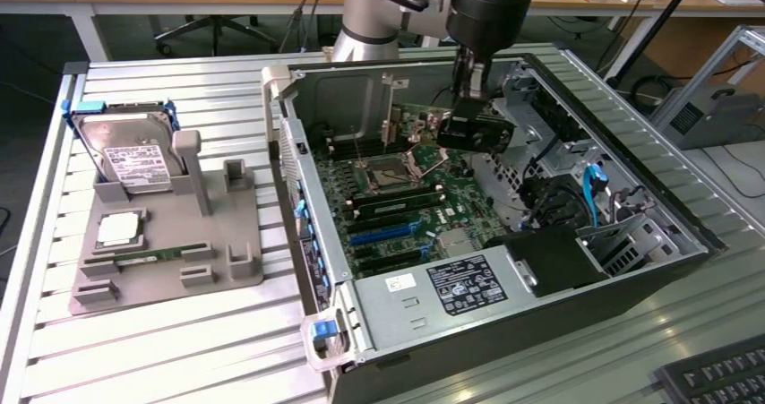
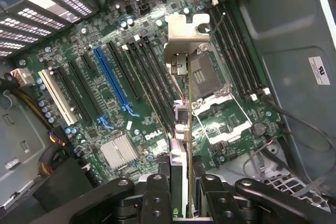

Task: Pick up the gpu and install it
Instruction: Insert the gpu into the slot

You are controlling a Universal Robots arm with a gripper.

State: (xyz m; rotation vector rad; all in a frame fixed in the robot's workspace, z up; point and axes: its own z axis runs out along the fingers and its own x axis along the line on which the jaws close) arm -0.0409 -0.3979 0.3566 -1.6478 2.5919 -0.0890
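The gpu point(image 2: 185, 66) appears edge-on in the wrist view, a thin card with its silvery end bracket point(image 2: 187, 30) at the far end. My gripper point(image 2: 181, 187) is shut on it, with a black finger point(image 2: 156, 195) on each side. The card hangs over the green motherboard point(image 2: 105, 129), at an angle to the long black slots point(image 2: 152, 77) beside the CPU socket point(image 2: 207, 80). Whether it touches the board I cannot tell. In the exterior view my gripper point(image 1: 474, 128) is inside the open computer case point(image 1: 669, 234), above the upper part of the motherboard point(image 1: 400, 202).
A blue slot point(image 2: 111, 82), a white slot point(image 2: 58, 98) and a silver heat sink point(image 2: 119, 150) lie beside the black slots. The power supply point(image 1: 460, 283) fills the case's near end. On the exterior view's left, a grey fixture point(image 1: 233, 261) carries a hard drive point(image 1: 134, 160), a processor point(image 1: 117, 229) and a memory stick point(image 1: 150, 254).
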